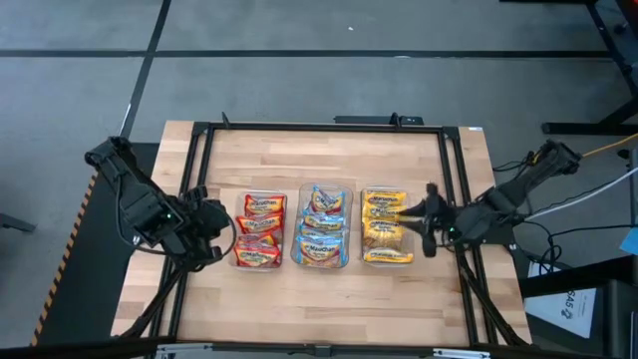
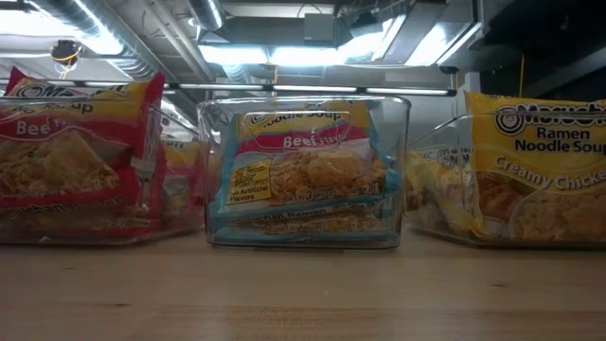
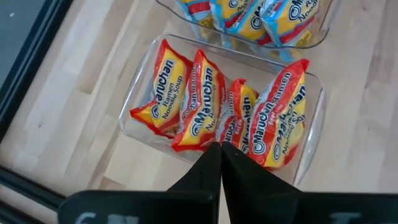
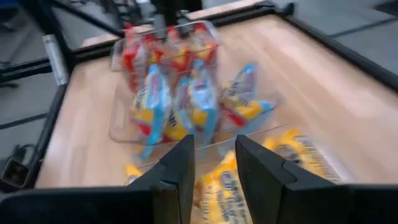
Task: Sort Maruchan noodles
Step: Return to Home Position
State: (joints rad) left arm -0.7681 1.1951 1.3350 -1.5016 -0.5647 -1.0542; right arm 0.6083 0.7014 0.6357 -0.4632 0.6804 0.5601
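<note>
Three clear tubs stand in a row on the table. The left tub [image 1: 261, 242] holds red-orange Maruchan packets [image 3: 205, 102] standing on edge. Blue-trimmed packets [image 1: 322, 237] fill the middle tub [image 2: 303, 237]. Yellow packets [image 1: 386, 227] sit in the right tub [image 2: 445, 232]. My left gripper [image 1: 224, 237] is shut; its tips [image 3: 221, 149] hang over the red tub's left rim. My right gripper [image 1: 421, 219] is open, and its fingers [image 4: 214, 152] hover above the yellow packets [image 4: 298, 155] at the tub's right side. Neither gripper shows in the low view.
A black metal frame [image 1: 199, 130] runs around the wooden table top [image 1: 329, 299]. Bare wood lies in front of and behind the tubs. Cables trail from both arms off the table's left and right sides.
</note>
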